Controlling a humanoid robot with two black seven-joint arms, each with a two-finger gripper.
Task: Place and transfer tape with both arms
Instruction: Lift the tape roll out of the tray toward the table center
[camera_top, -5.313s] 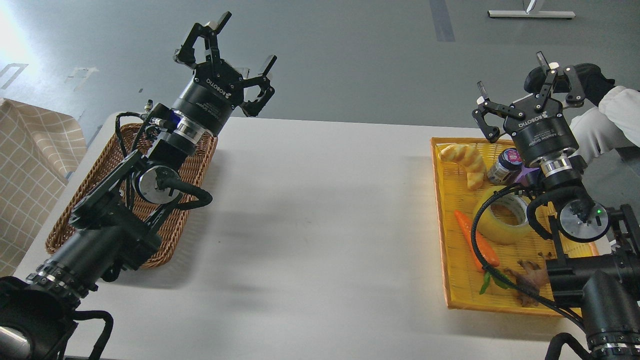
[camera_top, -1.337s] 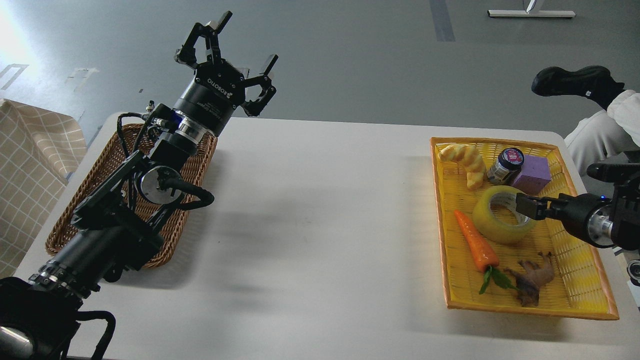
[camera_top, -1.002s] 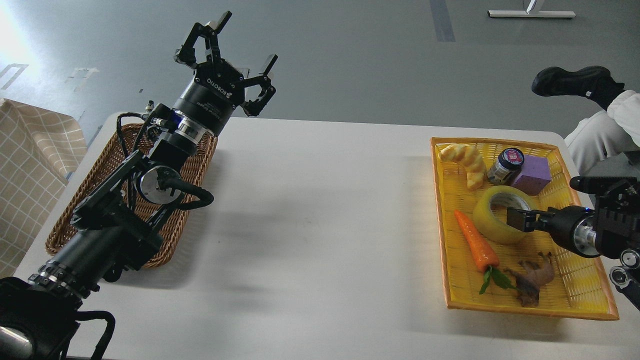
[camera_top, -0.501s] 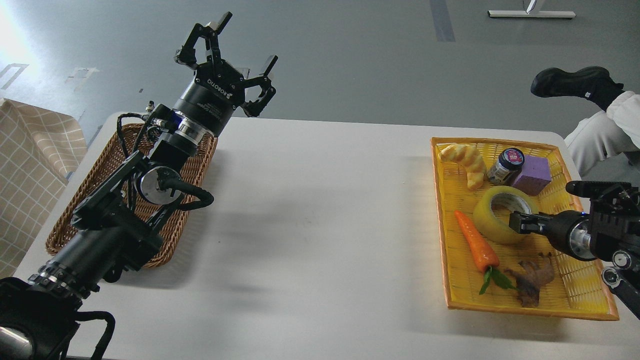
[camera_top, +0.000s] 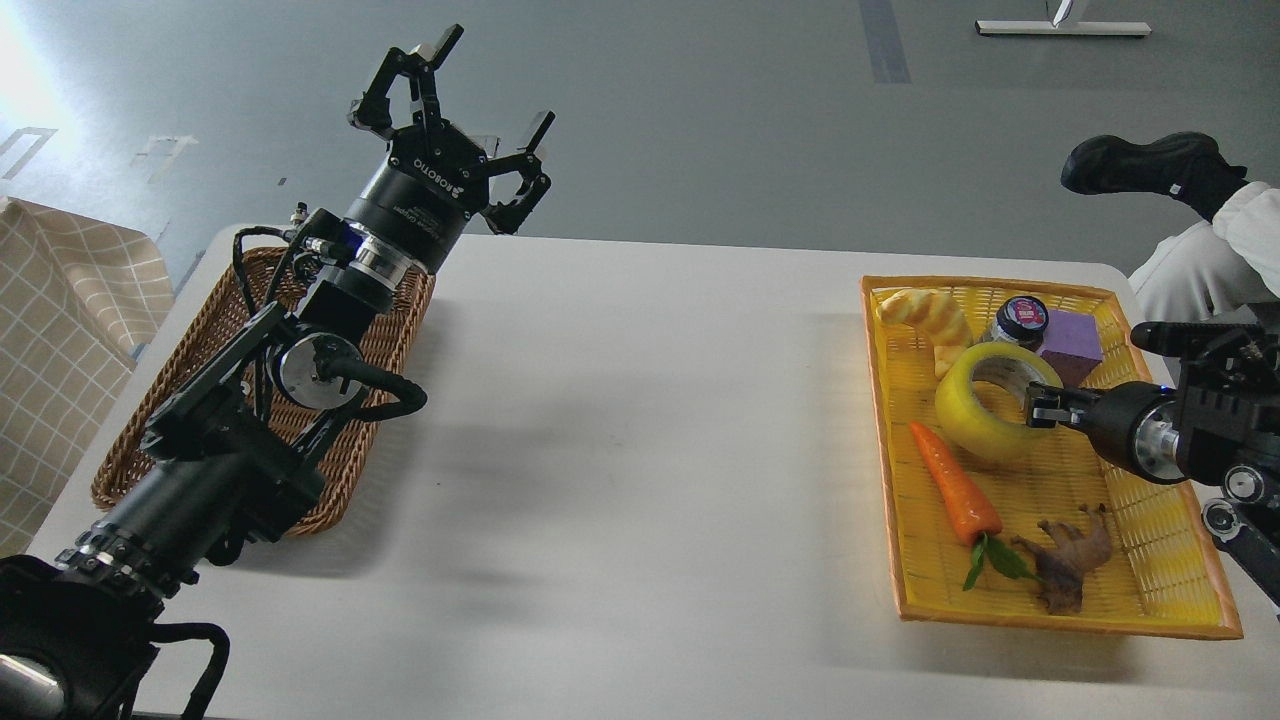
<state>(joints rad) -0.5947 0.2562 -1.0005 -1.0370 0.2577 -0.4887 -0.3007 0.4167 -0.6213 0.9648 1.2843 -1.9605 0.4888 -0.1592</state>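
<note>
Right gripper (camera_top: 1036, 408) clamped on the tape (camera_top: 985, 415) over the yellow tray (camera_top: 1160, 590) — left gripper (camera_top: 470, 120) spread wide, holding nothing.

Near, at 7 o'clock: left arm (camera_top: 215, 460) enters and crosses the wicker basket (camera_top: 355, 460) at 9 o'clock on the white table (camera_top: 640, 450). At 4 o'clock in the tray: brown ginger root (camera_top: 1070, 560), then orange carrot (camera_top: 955, 480) running up toward the tape. At 3 o'clock: right arm (camera_top: 1180, 435) comes in from the edge, fingers pinched on the roll's right wall; tape is tilted, its open core facing up-right, seemingly raised off the tray floor, though contact is hard to judge. Farther, at 2 o'clock: croissant bread (camera_top: 925, 315), small jar (camera_top: 1020, 320), purple block (camera_top: 1072, 340), partly behind the roll. Far, at 11 o'clock: left gripper raised beyond the table's edge, over grey floor (camera_top: 700, 120) — black shoe (camera_top: 1150, 165) at 2 o'clock.
</note>
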